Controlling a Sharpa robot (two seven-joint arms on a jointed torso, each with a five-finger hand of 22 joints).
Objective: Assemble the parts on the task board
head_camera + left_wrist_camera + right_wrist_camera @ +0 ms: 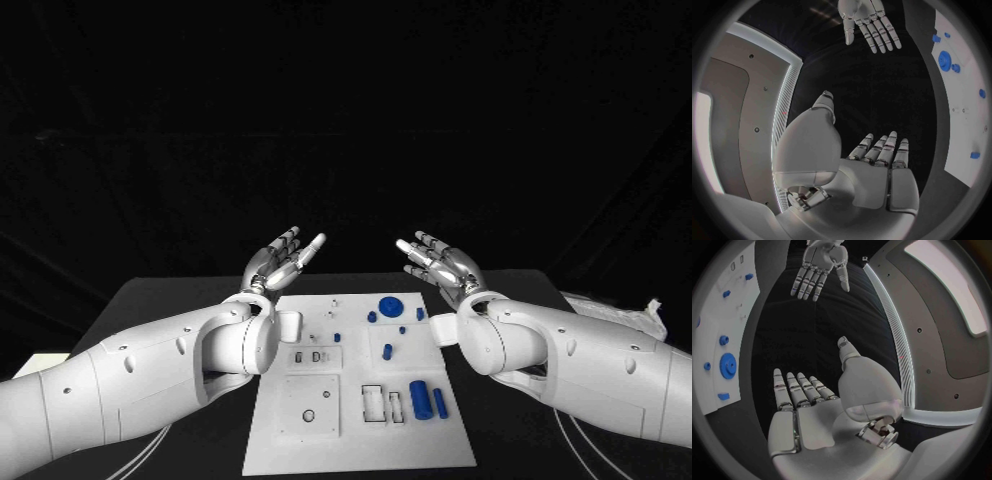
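Task board (pixel 289 440) near edge in view — hands (pixel 283 255) (pixel 440 260) empty.

I see the black table (pixel 173 310) spreading out dark and matte under everything. At its far right edge I can make out a crumpled pale sheet, something like plastic wrap (pixel 623 312). A black backdrop (pixel 346 120) hangs behind the table.

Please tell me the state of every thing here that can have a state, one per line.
left hand: open, fingers apart, raised beyond the board, holds nothing.
right hand: open, fingers apart, raised, holds nothing.
task board: flat on the table, untouched.
blue gear: lying on the board.
blue cylinder: lying on the board.
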